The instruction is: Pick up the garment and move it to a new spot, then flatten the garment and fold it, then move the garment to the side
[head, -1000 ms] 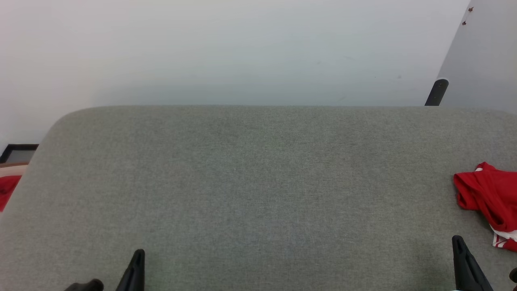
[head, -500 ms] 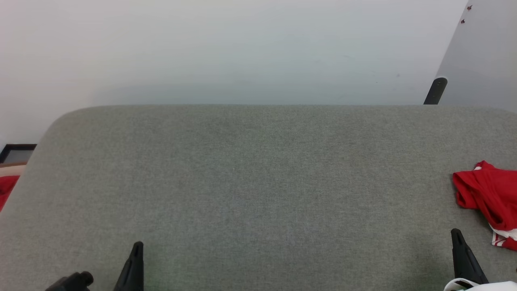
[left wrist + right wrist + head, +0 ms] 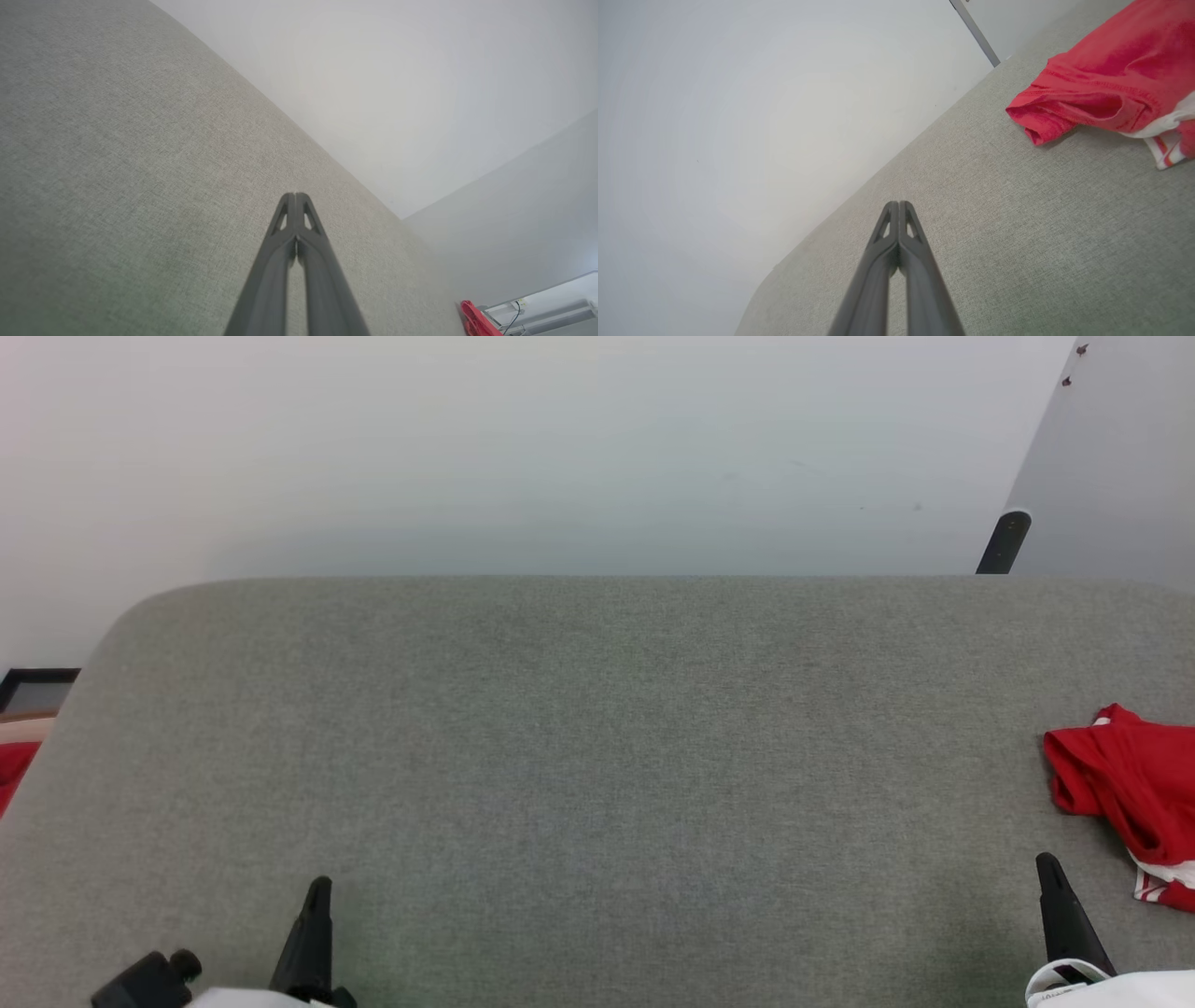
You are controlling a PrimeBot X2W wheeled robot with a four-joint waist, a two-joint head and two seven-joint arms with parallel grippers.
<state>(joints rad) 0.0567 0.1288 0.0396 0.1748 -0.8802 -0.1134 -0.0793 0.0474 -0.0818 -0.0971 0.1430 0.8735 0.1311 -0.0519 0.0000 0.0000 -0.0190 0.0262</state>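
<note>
Grey fabric worktop point(image 3: 597, 756) meets a pale wall point(image 3: 560, 448). At 3 o'clock I see the garment point(image 3: 1130, 793) bunched at the edge, neither flat nor folded. My left gripper point(image 3: 318, 887) at 7 and right gripper point(image 3: 1047, 868) at 5 sit with fingers point(image 3: 873, 280) clenched, empty, probably parked clear of the cloth.

Left end effector point(image 3: 318, 887) closed, empty; right end effector point(image 3: 1046, 864) closed, empty.

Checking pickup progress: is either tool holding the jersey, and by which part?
Nothing held. Left tool and right tool are shut empty; the red jersey lies apart.
</note>
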